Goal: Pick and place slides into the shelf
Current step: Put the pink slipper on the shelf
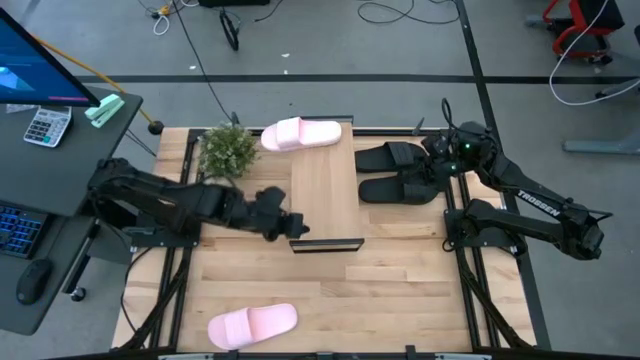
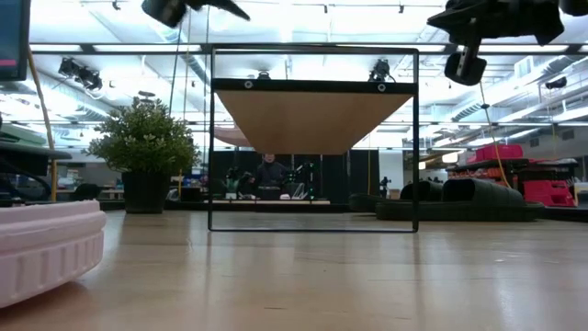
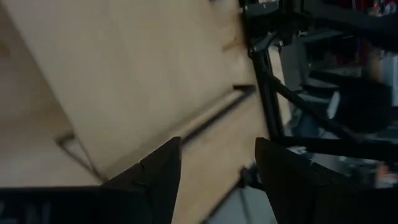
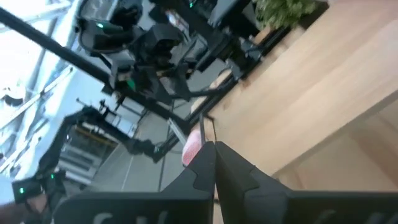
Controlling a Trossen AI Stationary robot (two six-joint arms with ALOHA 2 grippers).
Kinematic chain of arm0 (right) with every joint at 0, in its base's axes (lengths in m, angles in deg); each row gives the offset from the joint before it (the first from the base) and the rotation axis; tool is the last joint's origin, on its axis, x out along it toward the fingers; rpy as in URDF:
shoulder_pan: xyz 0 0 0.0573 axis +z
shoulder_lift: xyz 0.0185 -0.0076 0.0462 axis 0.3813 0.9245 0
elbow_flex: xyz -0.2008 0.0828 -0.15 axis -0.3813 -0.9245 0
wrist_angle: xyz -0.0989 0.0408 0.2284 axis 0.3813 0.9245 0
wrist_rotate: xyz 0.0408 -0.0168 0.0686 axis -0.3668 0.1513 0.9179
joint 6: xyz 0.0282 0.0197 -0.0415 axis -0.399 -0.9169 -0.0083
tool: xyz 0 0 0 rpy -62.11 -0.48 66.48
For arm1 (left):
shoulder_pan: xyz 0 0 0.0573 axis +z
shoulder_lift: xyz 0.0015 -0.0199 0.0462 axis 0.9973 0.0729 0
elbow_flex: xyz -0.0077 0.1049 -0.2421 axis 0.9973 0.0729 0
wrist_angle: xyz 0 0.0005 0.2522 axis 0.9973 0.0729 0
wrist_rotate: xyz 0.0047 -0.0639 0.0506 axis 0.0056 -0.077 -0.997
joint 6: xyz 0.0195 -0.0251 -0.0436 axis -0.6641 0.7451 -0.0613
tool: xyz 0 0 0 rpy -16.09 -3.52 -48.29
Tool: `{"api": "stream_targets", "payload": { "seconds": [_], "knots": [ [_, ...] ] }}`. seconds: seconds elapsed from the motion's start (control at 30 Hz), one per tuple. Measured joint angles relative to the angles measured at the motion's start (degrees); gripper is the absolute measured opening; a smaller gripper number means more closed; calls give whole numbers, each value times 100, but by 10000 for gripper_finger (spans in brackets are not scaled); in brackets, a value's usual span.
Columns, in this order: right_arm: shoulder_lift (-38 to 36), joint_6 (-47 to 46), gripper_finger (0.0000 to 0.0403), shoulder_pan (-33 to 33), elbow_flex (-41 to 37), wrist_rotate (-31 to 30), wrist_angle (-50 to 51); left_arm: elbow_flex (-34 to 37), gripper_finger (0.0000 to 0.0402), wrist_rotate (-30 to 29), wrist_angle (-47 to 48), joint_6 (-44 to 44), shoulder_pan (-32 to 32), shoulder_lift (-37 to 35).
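On the desk in the high view, the shelf sits mid-desk; pink slides lie at its far end and near the front edge, the black pair to its right. The left gripper, partly open and empty, hovers by the shelf's near left corner. The right gripper hangs over the black pair; approach a strap squarely before opening.

In the low view, both grippers are cropped.

In the right wrist view, the fingers are closed, empty; the black slides are out of frame.
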Motion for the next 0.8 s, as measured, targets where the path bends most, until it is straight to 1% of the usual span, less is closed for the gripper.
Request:
{"api": "stream_targets", "payload": {
  "seconds": [0.07,0.13,0.2,0.3,0.4,0.57,0.7,0.8],
  "knots": [
    [-6,207,14,0,0,118,176,0,205,-30,-12,517,-267,-13],
    [-6,435,14,0,0,236,384,-17,202,-204,-92,962,-586,-31],
    [-6,624,16,0,0,279,586,-129,198,-361,-56,1233,-889,-31],
    [-6,824,19,0,0,300,793,-239,192,-410,28,1628,-1288,-39],
    [-6,900,19,0,0,359,827,-259,185,-526,334,2184,-1691,-37],
    [-6,940,20,0,0,394,827,-262,181,-481,1286,3297,-2378,185],
    [-8,895,20,0,0,392,827,-260,186,-446,1660,3956,-2892,429],
    [-8,830,20,0,0,392,827,-260,192,-420,1685,4292,-3155,626]
  ]
}}
